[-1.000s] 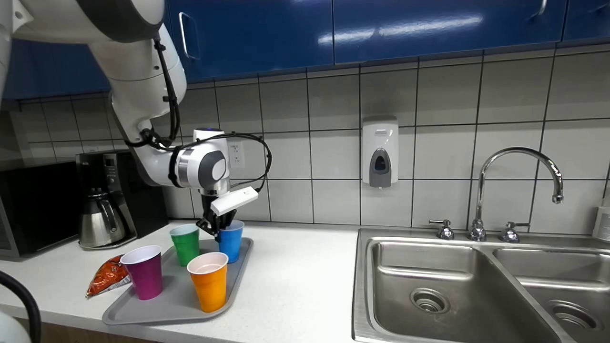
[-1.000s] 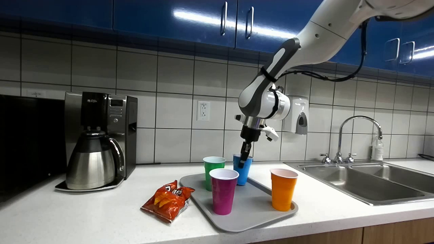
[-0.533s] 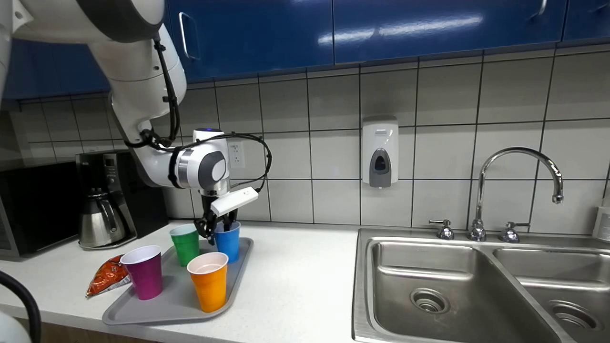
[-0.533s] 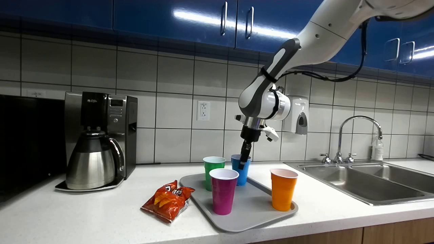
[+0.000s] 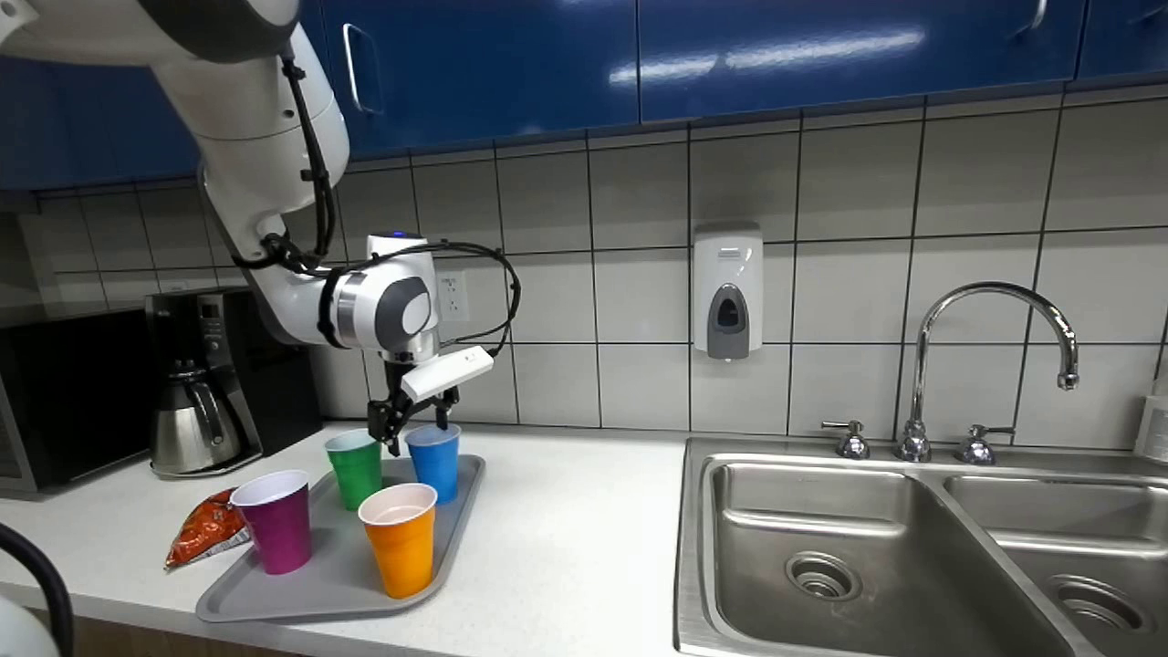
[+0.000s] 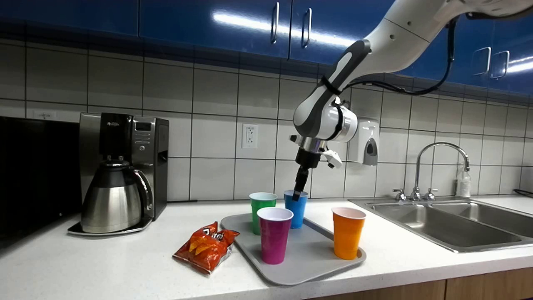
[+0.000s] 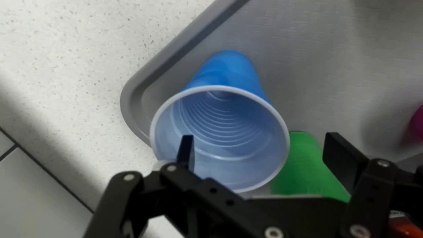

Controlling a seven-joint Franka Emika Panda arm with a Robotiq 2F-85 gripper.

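While a black two-fingered gripper hangs above a gray rectangular plastic tray with its fingers spread wide apart, a blue tapered plastic cup with a pale inside stands upright just below it, near a rounded corner of that tray on the wall side. In the wrist view one finger overlaps the mouth of the blue cup, and the other sits beyond its rim, over a green tapered plastic cup; whether either finger touches the blue cup, I cannot tell. Also upright on the tray are a magenta tapered plastic cup and an orange tapered plastic cup, both nearer the front edge of the white speckled tabletop. A crumpled red-orange foil chip bag lies beside the tray, near the magenta cup. A black and silver coffee maker with a steel carafe stands before the pale tiled wall. Well apart from the tray, a double stainless-steel sink with a curved chrome faucet is set into the tabletop, and a white and gray soap dispenser hangs on the wall
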